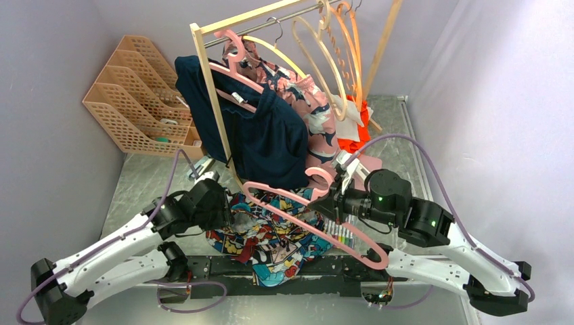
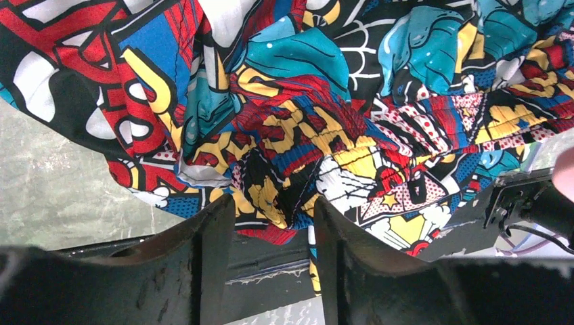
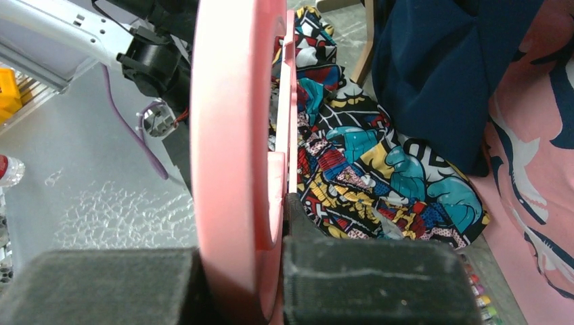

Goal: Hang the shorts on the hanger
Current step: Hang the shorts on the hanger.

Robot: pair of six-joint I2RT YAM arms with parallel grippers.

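The comic-print shorts lie crumpled on the table's front middle. They fill the left wrist view. My left gripper is at their left edge. Its fingers stand apart, with a fold of the fabric just at the tips. My right gripper is shut on the pale-pink hanger near its hook. It holds the hanger tilted over the shorts, crossbar running toward the front right. In the right wrist view the hanger is edge-on between the pads, and the shorts lie beyond.
A wooden rack stands behind, carrying a navy garment, a pink patterned garment, and cream and orange hangers. A peach file organiser stands back left. Markers lie beside the shorts.
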